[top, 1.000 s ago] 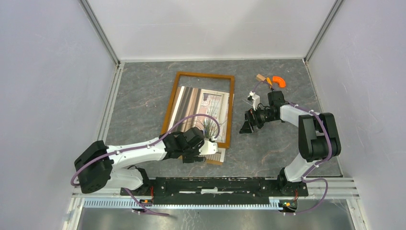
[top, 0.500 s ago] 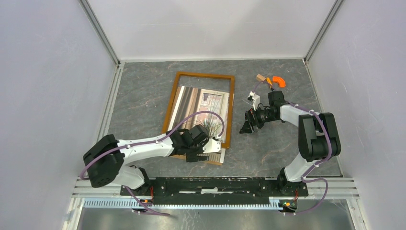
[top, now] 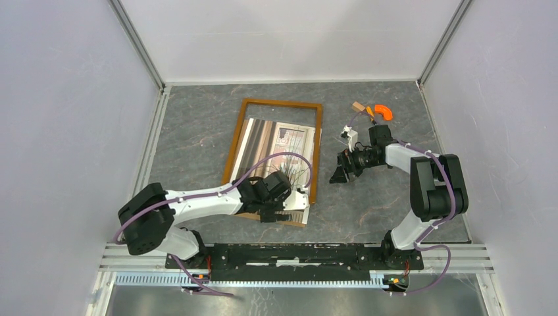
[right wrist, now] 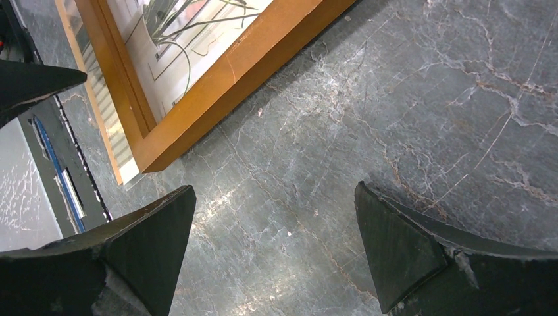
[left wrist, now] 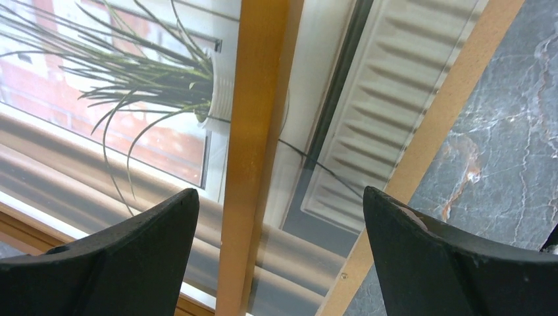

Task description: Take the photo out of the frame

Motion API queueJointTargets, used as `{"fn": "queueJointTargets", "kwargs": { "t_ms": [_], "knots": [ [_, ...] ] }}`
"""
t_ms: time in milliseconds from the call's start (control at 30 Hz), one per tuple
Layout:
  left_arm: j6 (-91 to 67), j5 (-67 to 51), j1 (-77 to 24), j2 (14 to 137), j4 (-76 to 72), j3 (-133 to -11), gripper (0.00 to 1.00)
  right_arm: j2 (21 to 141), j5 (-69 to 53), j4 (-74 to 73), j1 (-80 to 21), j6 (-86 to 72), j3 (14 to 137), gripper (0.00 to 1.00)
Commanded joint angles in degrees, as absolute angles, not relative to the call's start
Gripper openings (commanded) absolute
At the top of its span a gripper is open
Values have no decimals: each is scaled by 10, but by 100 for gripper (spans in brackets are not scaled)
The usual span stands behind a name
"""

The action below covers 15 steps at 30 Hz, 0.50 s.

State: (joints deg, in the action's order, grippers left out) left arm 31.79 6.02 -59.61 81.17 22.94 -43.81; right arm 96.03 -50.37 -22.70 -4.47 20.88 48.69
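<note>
The frame (top: 318, 141), a thin orange-brown wooden border, lies flat mid-table. The photo (top: 276, 141) of a window, curtains and spiky plant lies under it, and its radiator end sticks out past the frame's near edge with a tan backing board (top: 297, 222). My left gripper (top: 290, 201) is open over the frame's near edge. In the left wrist view my left gripper (left wrist: 279, 224) straddles the frame bar (left wrist: 253, 131) above the photo (left wrist: 131, 79). My right gripper (top: 342, 172) is open and empty over bare table right of the frame (right wrist: 217, 85).
An orange curved piece (top: 382, 112) and a small wooden block (top: 358, 106) lie at the back right. Grey walls with metal rails (top: 152, 141) close in the table on three sides. The arm bases' rail (top: 296, 253) runs along the near edge.
My left arm has shifted a little to the right, and its gripper has settled over the frame's near edge. The right arm has not moved.
</note>
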Motion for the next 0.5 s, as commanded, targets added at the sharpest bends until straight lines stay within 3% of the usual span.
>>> {"fn": "queueJointTargets", "kwargs": {
  "t_ms": [0,467],
  "knots": [
    [293,82,-615,829,193,-455,100,977,-480,-246,-44,215,489,98],
    [287,65,-645,836,193,-453,100,983,-477,-245,-44,214,489,98]
  ]
}}
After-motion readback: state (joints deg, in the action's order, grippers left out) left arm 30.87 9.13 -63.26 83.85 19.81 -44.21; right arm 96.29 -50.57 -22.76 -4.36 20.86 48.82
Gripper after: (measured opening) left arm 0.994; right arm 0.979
